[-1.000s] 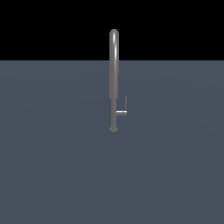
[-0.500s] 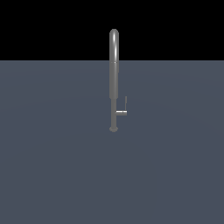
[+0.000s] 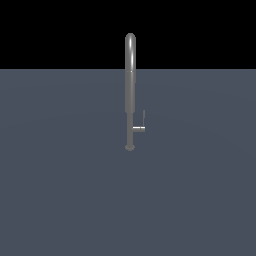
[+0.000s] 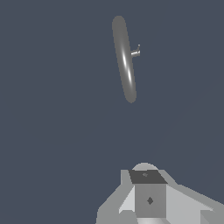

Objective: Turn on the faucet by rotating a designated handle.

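The faucet (image 3: 130, 75) is a tall, slim grey gooseneck pipe standing upright on a small round base in the middle of the exterior view. Low on its stem, the handle (image 3: 140, 127) juts toward the exterior view's right as a short stub, with a thin upright rod at its tip. In the wrist view I look down on the faucet (image 4: 124, 59) from above, and the handle (image 4: 135, 52) pokes out of its side. My gripper (image 4: 146, 176) shows only in the wrist view, well short of the faucet. Its fingers are pressed together with nothing between them.
A flat dark blue-grey surface (image 3: 60, 190) stretches around the faucet on every side, with a black background behind it. No other objects show.
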You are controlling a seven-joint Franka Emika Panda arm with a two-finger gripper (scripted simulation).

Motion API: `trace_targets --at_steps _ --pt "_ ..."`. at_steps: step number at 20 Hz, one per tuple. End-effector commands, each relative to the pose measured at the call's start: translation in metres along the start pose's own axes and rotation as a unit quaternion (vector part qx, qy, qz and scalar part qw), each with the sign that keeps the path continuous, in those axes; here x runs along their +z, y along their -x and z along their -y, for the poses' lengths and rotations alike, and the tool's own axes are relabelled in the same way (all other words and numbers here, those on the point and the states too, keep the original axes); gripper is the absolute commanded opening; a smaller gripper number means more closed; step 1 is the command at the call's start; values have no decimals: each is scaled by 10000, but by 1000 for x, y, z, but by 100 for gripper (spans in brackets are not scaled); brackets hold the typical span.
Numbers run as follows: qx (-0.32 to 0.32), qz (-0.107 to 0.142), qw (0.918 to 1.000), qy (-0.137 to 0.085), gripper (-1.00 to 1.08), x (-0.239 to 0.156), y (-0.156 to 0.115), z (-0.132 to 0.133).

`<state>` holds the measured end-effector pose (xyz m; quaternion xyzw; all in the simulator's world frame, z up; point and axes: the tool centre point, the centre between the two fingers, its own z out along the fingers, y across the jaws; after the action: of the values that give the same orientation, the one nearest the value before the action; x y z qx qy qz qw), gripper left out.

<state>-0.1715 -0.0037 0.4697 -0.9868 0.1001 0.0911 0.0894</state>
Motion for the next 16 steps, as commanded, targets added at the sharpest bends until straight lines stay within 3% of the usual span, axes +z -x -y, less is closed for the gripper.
trace_targets --at_steps 1,9,16 --pt "189 183 9995 -181 -100 3 -15 0" --pt "796 785 9907 -780 -100 15 -64 -2" --pt "1341 1329 9730 -1326 -100 32 -106 -8"
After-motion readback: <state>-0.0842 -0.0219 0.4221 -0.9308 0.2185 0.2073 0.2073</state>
